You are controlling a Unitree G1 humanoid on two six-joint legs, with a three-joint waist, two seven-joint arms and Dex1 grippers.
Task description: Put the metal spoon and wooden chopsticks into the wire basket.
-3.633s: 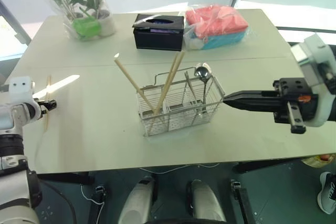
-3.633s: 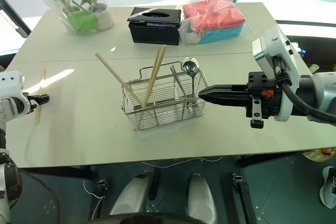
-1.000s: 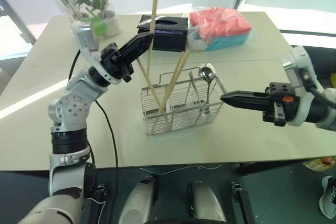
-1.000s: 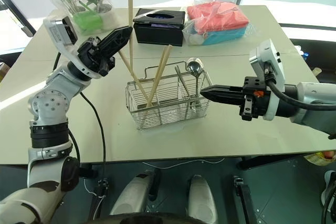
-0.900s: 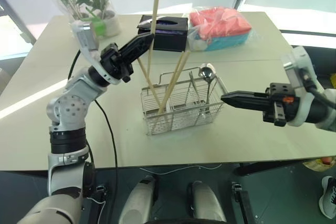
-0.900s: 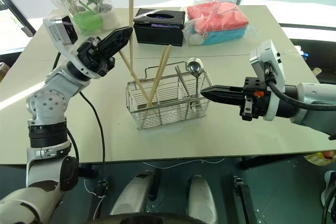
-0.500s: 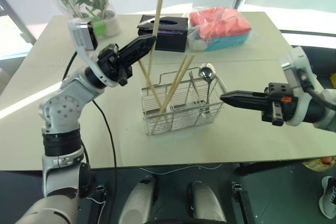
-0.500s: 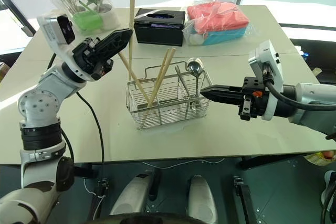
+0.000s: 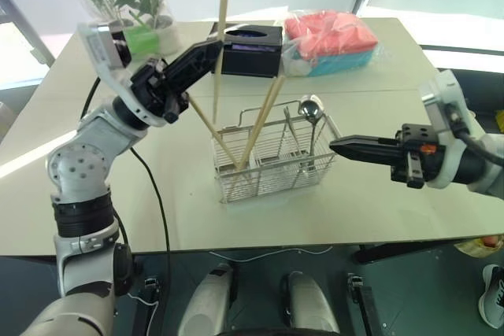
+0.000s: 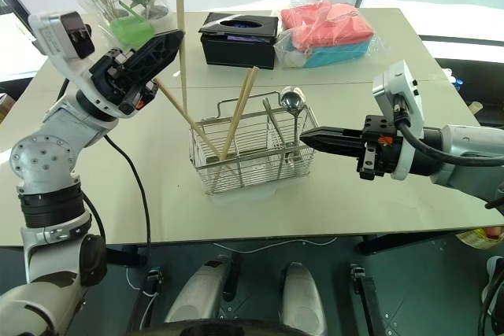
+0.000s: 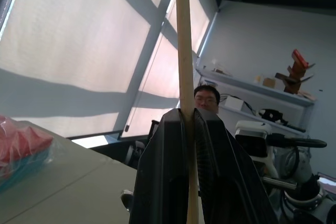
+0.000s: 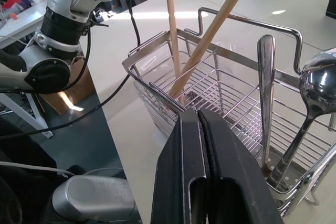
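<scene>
The wire basket [image 9: 272, 164] stands mid-table. In it, the metal spoon [image 9: 305, 108] stands bowl up at the right end, and wooden chopsticks [image 9: 264, 120] lean out of the left end, one [image 9: 211, 130] slanting left. My left gripper [image 9: 214, 43] is above and left of the basket, shut on another chopstick [image 9: 223, 5], held nearly upright with its lower tip above the table just left of the basket; that stick [image 11: 184, 51] is clamped between the fingers [image 11: 168, 171]. My right gripper [image 9: 335, 145] is shut and empty, its tip level at the basket's right end [image 12: 220, 77].
A black tissue box [image 9: 250, 39], a pink and blue wrapped packet [image 9: 331, 33] and a plastic-wrapped plant [image 9: 126, 1] stand along the table's far side. A person [image 11: 206, 98] sits in the background of the left wrist view. Bare table lies in front of the basket.
My left gripper has risen well up and moved in from the table's left edge toward the basket with the chopstick in it, so the stick now hangs left of the basket. The right gripper has stayed put.
</scene>
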